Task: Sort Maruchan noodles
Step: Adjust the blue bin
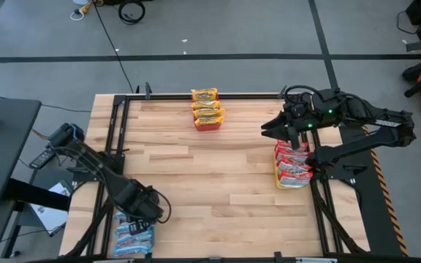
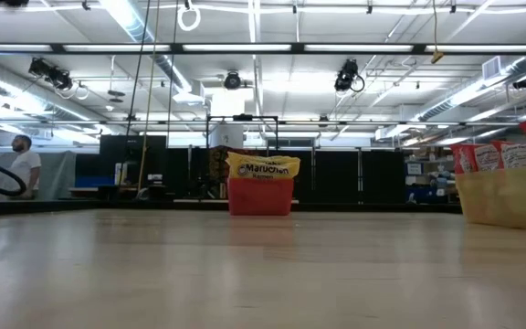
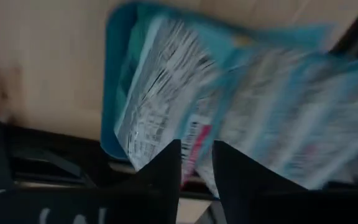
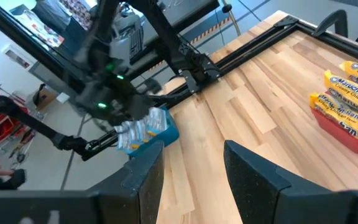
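Note:
My left gripper (image 1: 152, 208) is at the table's near left corner, just above a blue tray (image 1: 121, 245) of blue-edged noodle packets (image 1: 134, 232). It is part open and empty over the tray (image 3: 112, 81). My right gripper (image 1: 291, 135) hangs open and empty over the red-edged packets (image 1: 292, 164), which stand in a yellow tray (image 2: 510, 196) at the right edge. Yellow-edged packets (image 1: 206, 106) sit in a red tray (image 2: 260, 196) at the far edge. The right wrist view shows the blue tray (image 4: 163, 127) beneath the left arm. My left gripper has nothing between its two fingers. The fingers (image 3: 169, 165) point down at the blue tray. A packet spreads out past the fingertips; whether any part of it rests on the packets below cannot be told.
A black metal frame (image 1: 115, 139) runs along the table's left, far and right sides. The wooden middle of the table (image 1: 218, 175) lies between the three trays. A person (image 2: 24, 164) stands in the room beyond the table.

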You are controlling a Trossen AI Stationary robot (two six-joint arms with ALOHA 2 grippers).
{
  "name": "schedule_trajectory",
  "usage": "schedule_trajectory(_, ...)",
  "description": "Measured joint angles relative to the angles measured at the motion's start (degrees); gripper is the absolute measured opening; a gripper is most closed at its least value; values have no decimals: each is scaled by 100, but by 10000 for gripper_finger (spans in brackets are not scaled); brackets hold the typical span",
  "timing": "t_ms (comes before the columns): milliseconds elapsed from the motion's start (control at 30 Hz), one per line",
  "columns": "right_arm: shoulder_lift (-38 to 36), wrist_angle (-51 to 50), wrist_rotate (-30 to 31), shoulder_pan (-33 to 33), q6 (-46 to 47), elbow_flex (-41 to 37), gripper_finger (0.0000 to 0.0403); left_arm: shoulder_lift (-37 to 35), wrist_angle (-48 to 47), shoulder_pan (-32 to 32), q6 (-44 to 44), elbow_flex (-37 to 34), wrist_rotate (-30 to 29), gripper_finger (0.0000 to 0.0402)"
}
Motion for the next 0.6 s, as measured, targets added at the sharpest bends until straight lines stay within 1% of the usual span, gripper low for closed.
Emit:
schedule_trajectory(100, 0, 2, 119, -27, -31, 0, 172, -8, -340, -4, -214, 727, -643, 106)
schedule_trajectory(200, 4, 2, 258, -32, -139, 0, 172, -14, 57, 9, -424, 1195, -1695, 113)
schedule_trajectory(267, 12, 2, 368, -32, -151, 0, 172, 35, 367, 138, -484, 1214, -2055, 113)
schedule_trajectory(367, 36, 8, 432, -32, -150, 0, 172, 301, 922, 360, -467, 995, -2188, 106)
schedule_trajectory(467, 54, 4, 434, -32, -148, 0, 172, 685, 1468, 500, -75, 765, -2198, 98)
schedule_trajectory(600, 72, -8, 420, -16, 17, 0, 172, 1225, 1700, 565, 332, 594, -1927, 88)
